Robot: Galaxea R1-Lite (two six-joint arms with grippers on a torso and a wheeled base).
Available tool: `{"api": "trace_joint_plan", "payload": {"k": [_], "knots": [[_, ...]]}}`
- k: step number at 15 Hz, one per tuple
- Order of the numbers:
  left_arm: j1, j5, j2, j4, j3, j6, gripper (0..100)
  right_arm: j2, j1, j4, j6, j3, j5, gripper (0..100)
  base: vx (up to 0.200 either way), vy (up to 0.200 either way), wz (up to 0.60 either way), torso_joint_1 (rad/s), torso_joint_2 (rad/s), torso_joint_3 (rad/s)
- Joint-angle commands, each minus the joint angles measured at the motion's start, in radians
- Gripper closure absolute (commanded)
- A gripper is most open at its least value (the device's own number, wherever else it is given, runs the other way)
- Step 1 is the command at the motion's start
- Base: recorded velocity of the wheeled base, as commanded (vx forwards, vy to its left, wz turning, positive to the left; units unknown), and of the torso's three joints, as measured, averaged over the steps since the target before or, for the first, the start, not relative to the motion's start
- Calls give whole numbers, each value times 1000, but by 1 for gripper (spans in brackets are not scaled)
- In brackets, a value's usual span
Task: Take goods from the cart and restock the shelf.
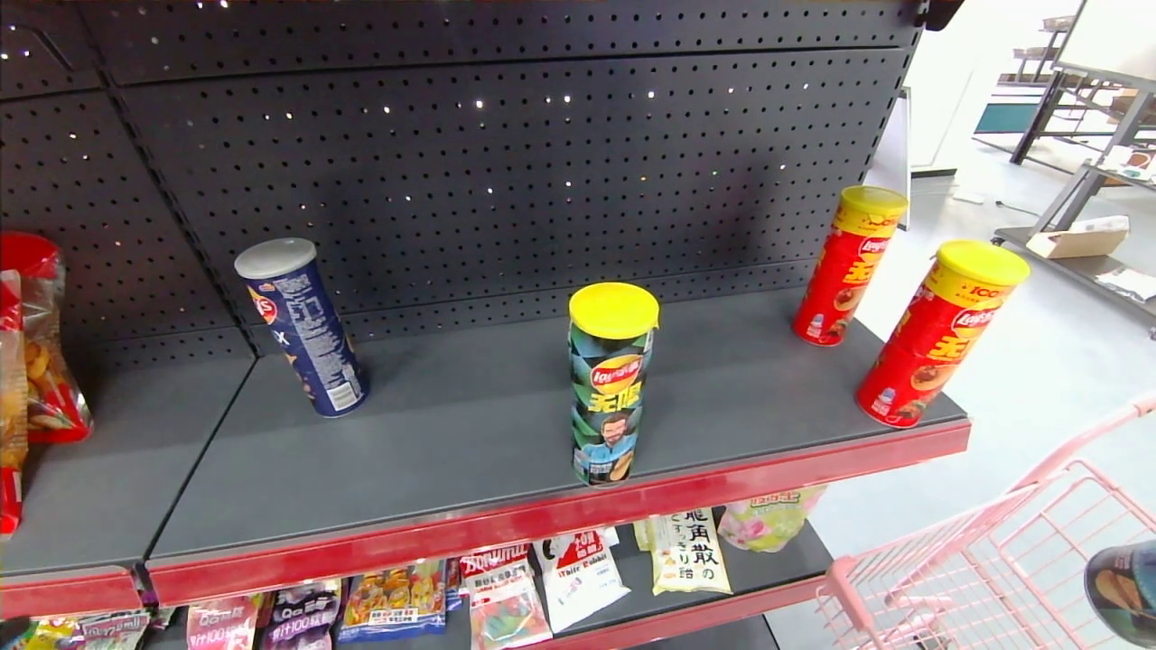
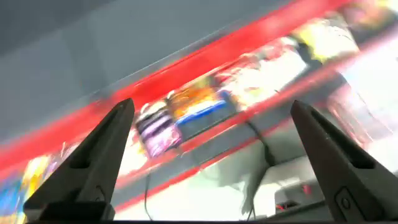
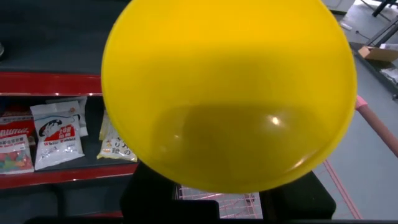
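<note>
Here, a yellow-lidded chip can [image 3: 229, 93] was held in the right gripper [image 3: 221, 202] by the pink cart [image 1: 993, 560] on a pale floor [image 1: 1020, 379], beside the grey shelf [image 1: 470, 424] bearing four standing cans [image 1: 613, 384], while the left gripper [image 2: 211, 104] hung with jaws wide.

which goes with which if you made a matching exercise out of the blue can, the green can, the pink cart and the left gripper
Things:
1 blue can
2 green can
3 pink cart
4 left gripper

Matches:
a open, holding nothing
b beyond the shelf's right end
c yellow lid, shelf's front edge
d white lid, left part of the shelf

Pairs: 1-d, 2-c, 3-b, 4-a
</note>
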Motion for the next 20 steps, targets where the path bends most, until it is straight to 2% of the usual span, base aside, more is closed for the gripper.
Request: {"api": "trace_joint_plan", "payload": {"k": [1,2,3,4,5,6,7,8,12,14,17,20], "knots": [[356,7,-132,55,-80,-31,0,22,1,0,6,-15,53,100,0,0,0,0,0,0],[425,-4,-141,57,-68,-45,0,17,0,2,12,-9,59,100,0,0,0,0,0,0],[434,-17,-164,55,-48,-47,0,16,0,2,18,-5,57,100,0,0,0,0,0,0],[426,-80,-237,54,-25,-47,0,12,0,0,22,0,56,100,0,0,0,0,0,0],[403,-163,-302,55,-2,-24,0,6,0,0,24,0,56,100,0,0,0,0,0,0],[388,-203,-333,55,3,1,0,0,0,2,26,3,53,100,0,0,0,0,0,0],[362,-220,-351,57,7,1,0,-12,-2,2,29,11,51,100,0,0,0,0,0,0],[353,-217,-357,57,19,-2,0,-18,-2,2,29,18,51,100,0,0,0,0,0,0],[348,-209,-515,38,174,-8,0,-37,-2,2,29,34,50,100,0,0,150,-1,2,1],[348,-217,-514,12,182,-34,0,-44,-4,3,29,38,48,100,0,0,600,0,5,0],[348,-218,-514,12,182,-34,0,-50,-4,3,29,54,50,100,0,0,600,4,-1,4],[348,-218,-512,12,184,-37,0,-46,1,-5,27,54,65,100,0,0,0,0,0,0]]}}
